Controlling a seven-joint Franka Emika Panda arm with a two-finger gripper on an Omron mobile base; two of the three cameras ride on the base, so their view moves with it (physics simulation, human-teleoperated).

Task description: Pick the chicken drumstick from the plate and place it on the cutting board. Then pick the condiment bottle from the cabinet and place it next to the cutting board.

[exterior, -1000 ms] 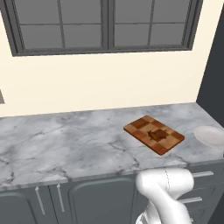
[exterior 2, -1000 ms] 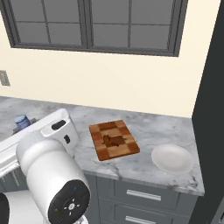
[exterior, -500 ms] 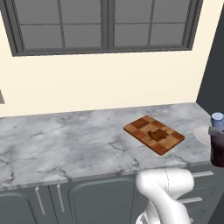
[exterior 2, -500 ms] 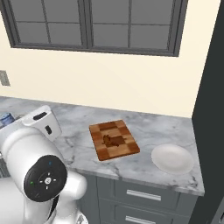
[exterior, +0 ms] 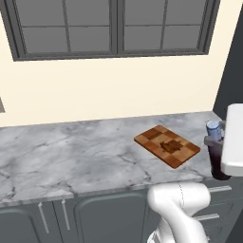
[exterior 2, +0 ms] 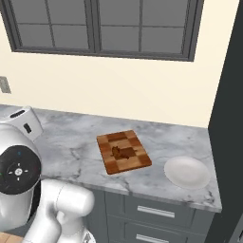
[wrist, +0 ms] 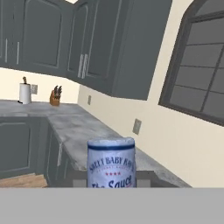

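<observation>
Gripping condiment bottle (exterior: 216,151) — gripper (exterior: 214,142) clamped | chicken drumstick (exterior 2: 123,153) on cutting board (exterior 2: 135,160)

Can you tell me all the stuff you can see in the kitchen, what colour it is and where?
Cutting board: one, checkered brown, mid counter.
Drumstick: one, reddish-brown, on the cutting board.
Plate: one, white, right of the cutting board.
Bottle: one, dark with bluish cap, in the gripper.
Counter: one, grey marble, below the window.
Window: one, dark grey frame, on the cream wall.
Drawers: grey, under the counter.
Gripper: one, white, shut on the bottle, right of the cutting board.
</observation>
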